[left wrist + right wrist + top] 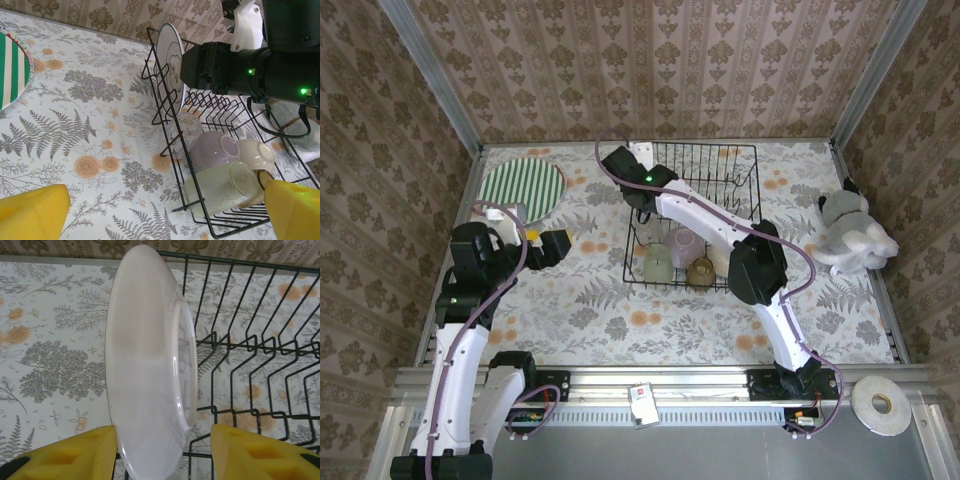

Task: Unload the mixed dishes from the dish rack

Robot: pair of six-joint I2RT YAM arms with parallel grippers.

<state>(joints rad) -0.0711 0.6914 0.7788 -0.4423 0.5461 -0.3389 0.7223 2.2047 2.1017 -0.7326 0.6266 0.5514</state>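
My right gripper point(162, 442) has its jaws spread around a white plate point(145, 365), which stands upright in the dish rack's point(720, 146) end slot. My left gripper point(165, 215) hangs wide apart, holding nothing, above the floral table point(620, 320).

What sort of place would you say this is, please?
Probably a mock kitchen built as a robot test booth, not a real home: patterned wallpaper panels held in metal frames, a floral tabletop, and a loaded dish rack.

Staged test booth, wallpaper panels point(660, 60), aluminium rails point(700, 376), floral tabletop point(610, 315)
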